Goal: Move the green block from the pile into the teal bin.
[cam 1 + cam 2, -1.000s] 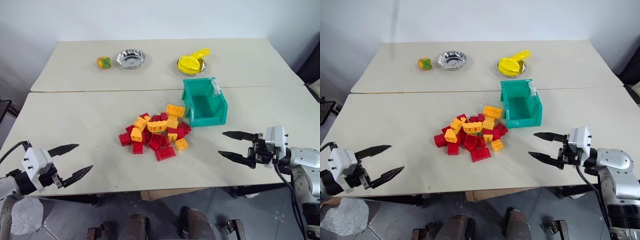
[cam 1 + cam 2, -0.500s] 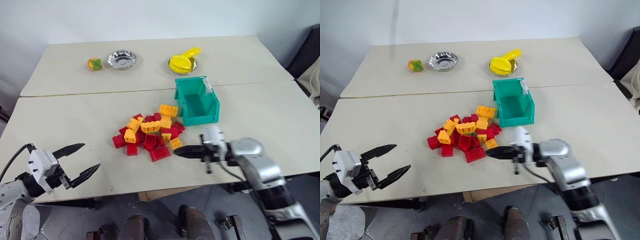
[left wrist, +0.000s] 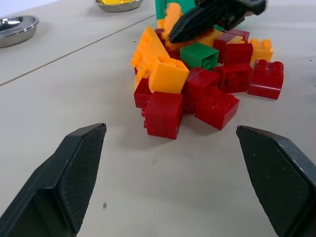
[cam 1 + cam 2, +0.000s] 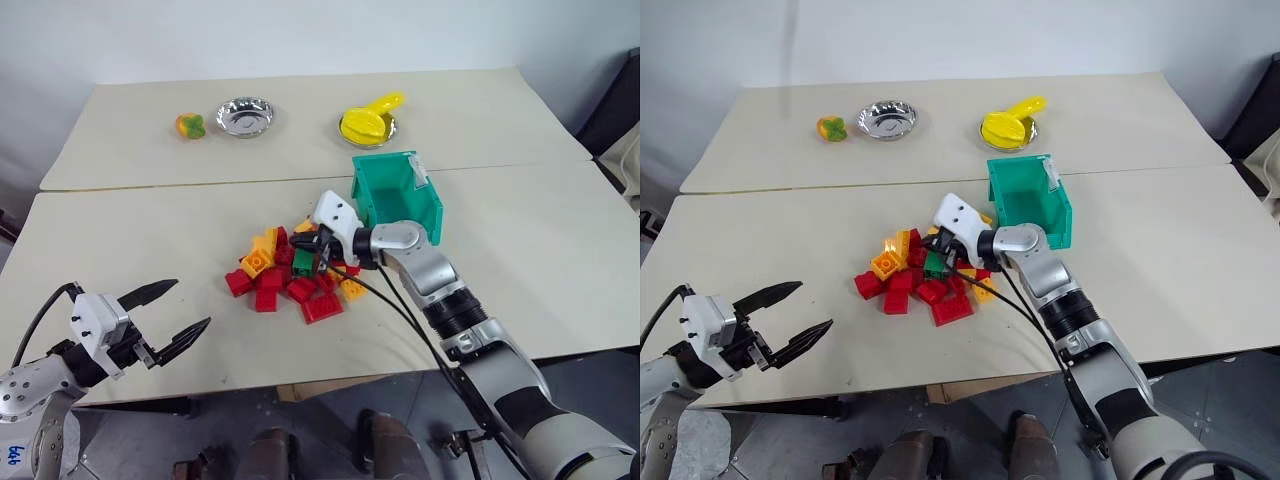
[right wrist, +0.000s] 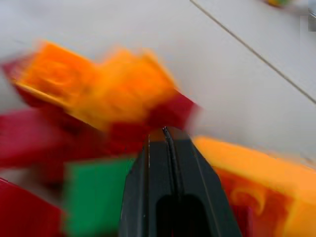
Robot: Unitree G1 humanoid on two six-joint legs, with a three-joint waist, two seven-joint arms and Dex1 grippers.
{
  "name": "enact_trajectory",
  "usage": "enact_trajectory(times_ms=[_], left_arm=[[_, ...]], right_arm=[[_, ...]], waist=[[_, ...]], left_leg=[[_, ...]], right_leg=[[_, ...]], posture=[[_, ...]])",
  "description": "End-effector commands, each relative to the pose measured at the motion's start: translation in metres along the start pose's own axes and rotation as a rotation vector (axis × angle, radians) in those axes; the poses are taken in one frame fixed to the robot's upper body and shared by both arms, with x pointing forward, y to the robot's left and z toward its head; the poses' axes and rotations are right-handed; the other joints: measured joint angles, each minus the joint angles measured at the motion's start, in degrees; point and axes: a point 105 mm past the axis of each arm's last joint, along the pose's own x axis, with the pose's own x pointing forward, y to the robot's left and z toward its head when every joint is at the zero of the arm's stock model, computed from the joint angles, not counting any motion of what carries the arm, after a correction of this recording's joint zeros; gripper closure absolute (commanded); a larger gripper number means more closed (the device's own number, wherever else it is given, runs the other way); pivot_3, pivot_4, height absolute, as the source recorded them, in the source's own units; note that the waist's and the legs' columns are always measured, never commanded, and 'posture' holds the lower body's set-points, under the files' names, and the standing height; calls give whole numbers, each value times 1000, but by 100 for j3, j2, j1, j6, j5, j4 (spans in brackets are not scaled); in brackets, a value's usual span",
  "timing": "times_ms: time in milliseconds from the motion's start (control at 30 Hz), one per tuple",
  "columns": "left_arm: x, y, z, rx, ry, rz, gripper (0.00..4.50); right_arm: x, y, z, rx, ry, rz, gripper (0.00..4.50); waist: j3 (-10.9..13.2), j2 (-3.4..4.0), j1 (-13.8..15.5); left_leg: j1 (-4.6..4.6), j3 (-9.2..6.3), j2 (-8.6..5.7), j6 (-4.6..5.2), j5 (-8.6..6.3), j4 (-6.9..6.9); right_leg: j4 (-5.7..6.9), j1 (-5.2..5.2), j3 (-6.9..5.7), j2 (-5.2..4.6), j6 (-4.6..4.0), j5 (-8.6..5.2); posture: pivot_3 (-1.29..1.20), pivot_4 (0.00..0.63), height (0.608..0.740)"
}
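The pile (image 4: 285, 272) of red and yellow-orange bricks lies mid-table, with the green block (image 4: 303, 263) showing near its middle, also clear in the left wrist view (image 3: 199, 54). My right gripper (image 4: 312, 250) is shut with nothing between its fingers. Its tips are pushed into the pile just above the green block (image 5: 98, 197), which sits beside the closed fingers (image 5: 170, 163). The teal bin (image 4: 428, 210) stands upright just behind and right of the pile. My left gripper (image 4: 178, 308) hovers open near the front left edge, well short of the bricks.
On the far table stand a silver bowl (image 4: 245, 117), a second bowl holding a yellow toy (image 4: 368, 127), and a small orange-and-green toy (image 4: 188, 126). A seam (image 4: 150, 185) separates the two tables.
My right arm swung left from the table's right side into the pile and its fingers closed. Bricks shifted and the green block came into sight. The left gripper barely moved.
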Motion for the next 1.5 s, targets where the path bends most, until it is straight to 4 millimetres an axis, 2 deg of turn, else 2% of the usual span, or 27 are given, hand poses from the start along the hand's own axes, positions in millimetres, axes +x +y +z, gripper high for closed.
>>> enact_trajectory(times_ms=[33, 233, 367, 467, 533, 633, 733, 833, 900, 967, 1033, 1133, 1200, 1267, 1300, 1367, 1500], left_arm=[[5, 1, 5, 21, -23, 1, 0], [7, 1, 5, 12, -24, -9, 0], [7, 1, 5, 10, -24, -18, 0], [7, 1, 5, 13, -22, -20, 0], [6, 2, 4, 13, -23, -17, 0], [4, 5, 4, 8, -28, -8, 0], [2, 6, 3, -6, -28, -9, 0], [-1, 8, 5, -16, -43, -17, 0], [-4, 8, 4, -21, -37, -35, 0], [-7, 9, 1, -24, -23, -42, 0], [-9, 10, -2, -23, -12, -43, 0], [-9, 6, -2, -24, -22, -70, 0], [-6, -4, 1, -21, -31, -121, 0], [-3, -8, 4, 0, -43, -150, 0], [-2, -9, 5, 4, -50, -161, 0], [1, -14, 8, -5, -63, -198, 0], [8, -14, 12, 4, -79, -203, 0]], right_arm=[[-3, -2, 1, -57, -8, 15, 4477], [-14, 26, 7, -115, -27, 151, 4477], [-36, 29, 10, -143, -39, 167, 4477], [-63, 27, 17, -146, -93, 175, 4477], [-94, 14, 19, -140, -131, 124, 4477], [-139, -4, 10, -116, -139, 21, 4477], [-187, -15, -16, -10, -109, -91, 3830], [-228, -11, -47, 17, -19, -138, 2963], [-247, -7, -64, 18, 35, -157, 2310], [-255, -9, -69, 24, 43, -191, 1642], [-252, -10, -68, 24, 30, -199, 997], [-220, -6, -43, 13, -47, -129, 20], [-187, 7, -14, 17, -86, 0, 20], [-166, 17, 0, 23, -56, 90, 20], [-157, 20, 4, 15, -39, 124, 20], [-126, 24, 8, -41, 38, 194, 20], [-87, 25, 13, -121, 131, 254, 20]], waist=[[0, 1, -42], [0, 0, -48], [0, 0, -19], [0, 0, -11], [1, 0, -7], [0, -1, 58], [0, -2, 104], [0, -2, 137], [0, -2, 134], [0, -1, 116], [0, -1, 68], [1, 0, -17], [2, 3, -39], [3, 5, -20], [3, 5, -12], [2, 3, 24], [2, 2, 66]], left_leg=[[0, 3, 0, 0, 0, 0], [0, 1, 8, 0, 0, -3], [0, -2, 6, 0, 0, 1], [-1, -5, 6, 0, 0, 2], [-1, -6, 6, 1, -1, 1], [-3, -3, 3, 4, -3, 1], [-2, 16, 5, 6, -4, 1], [-1, 43, 6, 6, -4, 1], [0, 51, 5, 8, -5, 3], [6, 64, 7, 8, -5, 4], [17, 83, 15, 8, -5, 3], [24, 90, 26, 7, -5, 3], [24, 77, 34, 5, -5, 4], [20, 63, 62, 4, -6, 4], [18, 63, 63, 3, -7, 5], [11, 59, 61, 2, -8, 7], [10, 59, 58, 3, -9, 10]], right_leg=[[2, 0, -1, 0, 0, 0], [-1, -1, 0, 5, 0, 0], [-2, 0, 3, 4, 0, 0], [-4, 0, 3, 3, 0, 0], [-6, -1, 3, 3, 0, 0], [-9, 0, 2, 2, 1, 0], [-12, 1, 0, 2, 1, 0], [-11, 3, -1, 3, 0, 0], [-13, 5, 1, 2, 1, 1], [-12, 6, 3, 2, 2, 1], [-9, 6, 5, 2, 0, 2], [-5, 6, 4, 3, -6, 5], [-4, 4, 5, 5, -8, 7], [1, -12, 11, 4, -13, 10], [4, -15, 10, 4, -13, 10], [1, -18, 6, 4, -14, 10], [-1, -20, 5, 3, -17, 13]], posture=[[0, 150, 740], [0, 150, 740], [0, 150, 740], [0, 150, 740], [0, 150, 740], [0, 150, 740], [0, 150, 740], [0, 150, 740], [0, 150, 740], [0, 150, 740], [0, 150, 740], [0, 150, 740], [0, 150, 740], [0, 150, 740], [0, 150, 740], [0, 150, 740], [0, 150, 740]])
